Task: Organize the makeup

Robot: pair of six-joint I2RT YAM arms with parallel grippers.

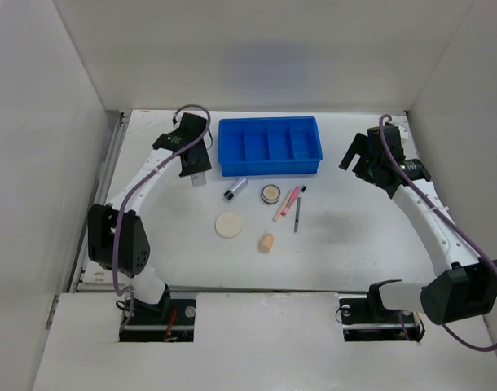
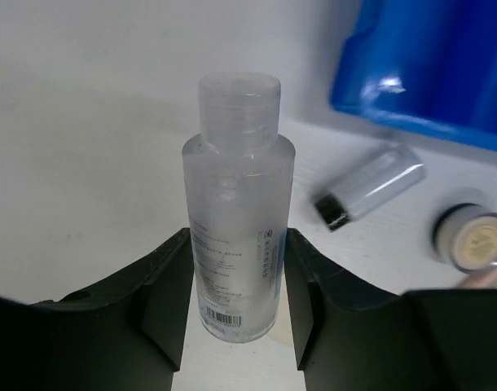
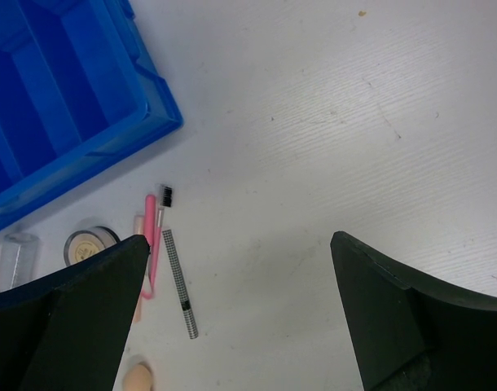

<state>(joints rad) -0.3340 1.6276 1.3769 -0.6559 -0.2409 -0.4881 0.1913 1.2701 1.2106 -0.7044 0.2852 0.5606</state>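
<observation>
My left gripper [image 1: 197, 173] is shut on the clear bottle [image 2: 239, 220]; its fingers [image 2: 163, 285] press on both sides of it, just left of the blue tray. The silver-black tube [image 1: 235, 189], round compact [image 1: 270, 193], cream puff [image 1: 229, 225], beige sponge [image 1: 266, 243], pink pencil [image 1: 287, 204] and dark pencil [image 1: 297, 215] lie loose on the table in front of the tray. My right gripper [image 1: 356, 151] is open and empty, raised to the right of the tray. Its wrist view shows the pink pencil [image 3: 150, 236] and dark pencil [image 3: 180, 281].
The blue divided tray [image 1: 270, 169] stands at the back centre with nothing in its compartments; its corner shows in the right wrist view [image 3: 94, 155]. White walls enclose the table on the left, right and back. The arm bases stand at the near edge.
</observation>
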